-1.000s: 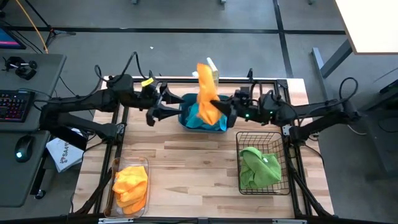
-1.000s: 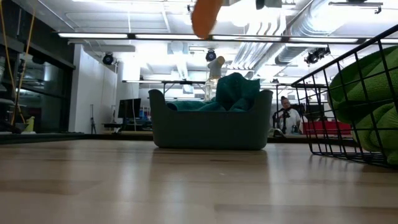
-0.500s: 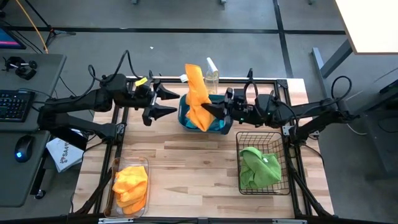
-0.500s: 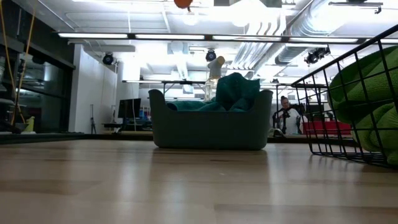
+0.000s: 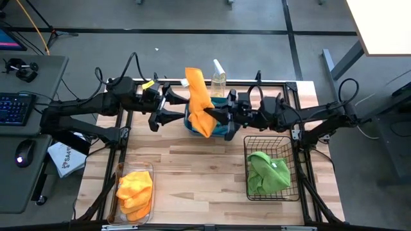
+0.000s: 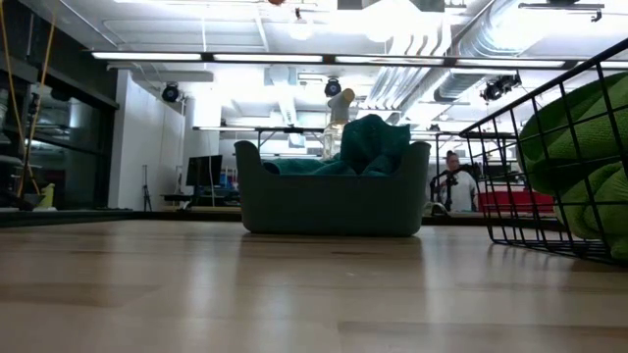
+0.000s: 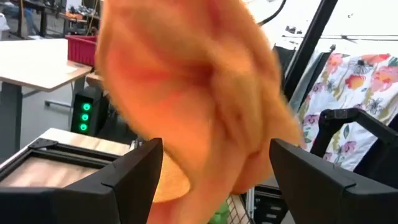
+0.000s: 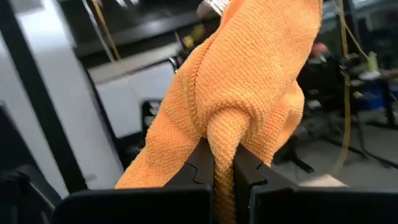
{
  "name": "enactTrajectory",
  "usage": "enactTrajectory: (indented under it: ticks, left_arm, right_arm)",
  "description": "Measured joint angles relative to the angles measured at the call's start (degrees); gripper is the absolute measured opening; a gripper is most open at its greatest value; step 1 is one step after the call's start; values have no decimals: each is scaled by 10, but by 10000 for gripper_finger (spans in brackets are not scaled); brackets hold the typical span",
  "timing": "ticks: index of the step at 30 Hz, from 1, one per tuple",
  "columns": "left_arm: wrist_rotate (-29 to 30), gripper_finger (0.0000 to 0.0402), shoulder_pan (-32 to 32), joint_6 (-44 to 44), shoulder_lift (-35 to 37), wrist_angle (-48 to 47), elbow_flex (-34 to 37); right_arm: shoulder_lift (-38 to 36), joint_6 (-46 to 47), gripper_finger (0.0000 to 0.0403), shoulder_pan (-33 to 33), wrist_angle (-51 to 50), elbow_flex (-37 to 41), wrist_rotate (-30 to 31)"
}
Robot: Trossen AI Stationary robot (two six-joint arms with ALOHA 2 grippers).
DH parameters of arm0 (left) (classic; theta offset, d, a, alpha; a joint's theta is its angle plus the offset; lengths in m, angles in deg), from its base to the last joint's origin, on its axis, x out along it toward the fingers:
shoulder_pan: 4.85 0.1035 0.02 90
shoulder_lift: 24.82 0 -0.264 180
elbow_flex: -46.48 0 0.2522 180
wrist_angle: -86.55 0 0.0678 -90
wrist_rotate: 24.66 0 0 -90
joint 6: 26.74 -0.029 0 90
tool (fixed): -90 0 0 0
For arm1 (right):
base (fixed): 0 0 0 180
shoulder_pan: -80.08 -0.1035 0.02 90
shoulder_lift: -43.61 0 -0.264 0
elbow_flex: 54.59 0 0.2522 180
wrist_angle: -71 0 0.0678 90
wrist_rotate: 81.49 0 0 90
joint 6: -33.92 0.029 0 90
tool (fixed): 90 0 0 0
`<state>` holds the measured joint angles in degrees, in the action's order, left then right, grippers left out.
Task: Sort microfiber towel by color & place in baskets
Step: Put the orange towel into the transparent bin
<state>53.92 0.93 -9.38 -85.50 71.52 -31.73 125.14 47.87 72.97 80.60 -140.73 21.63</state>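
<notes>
An orange microfiber towel [image 5: 199,99] hangs high over the teal tub [image 5: 226,130], which shows in the low view as the tub [image 6: 334,201] holding a turquoise towel [image 6: 375,142]. My right gripper [image 5: 216,115] is shut on the orange towel and reaches in from the table's right. My left gripper [image 5: 174,106] is open just left of the towel, with the towel [image 7: 193,87] filling its wrist view beyond the open fingers [image 7: 127,177]. More orange towels [image 5: 135,189] lie in the clear bin [image 5: 119,172]. A green towel [image 5: 268,172] lies in the black wire basket [image 5: 290,144]. My right gripper [image 8: 222,165] pinches a bunched fold of the orange towel [image 8: 225,134] between its two fingers, several layers thick. The fingers come in about level from the table's right. The towel is lifted clear of the tub and drapes slack around and below the fingers.
A clear spray bottle [image 5: 219,78] stands at the far edge behind the tub. The wire basket [image 6: 549,147] sits near right, the clear bin near left. Bare wood [image 5: 199,173] lies between them. A person [image 6: 453,181] sits in the room beyond the table.
My right gripper has carried the orange towel toward the table's left, closer to my left gripper, and upward. The towel's hanging end has risen out of the low view. The towel has stayed shut in the fingers.
</notes>
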Motion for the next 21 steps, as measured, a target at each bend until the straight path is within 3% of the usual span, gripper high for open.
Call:
enactTrajectory:
  ticks: [10, 18, 21]
  left_arm:
    - [-2, 283, 0, 5, -47, 78, 0]
    - [-142, 283, 0, 94, -91, 201, 0]
    - [-163, 283, 0, 123, -108, 237, 0]
  right_arm:
    - [0, -23, 0, 4, 65, 0, -70]
    - [2, -22, 0, 15, 65, 0, -79]
    - [6, -16, 0, 19, 68, 0, -82]
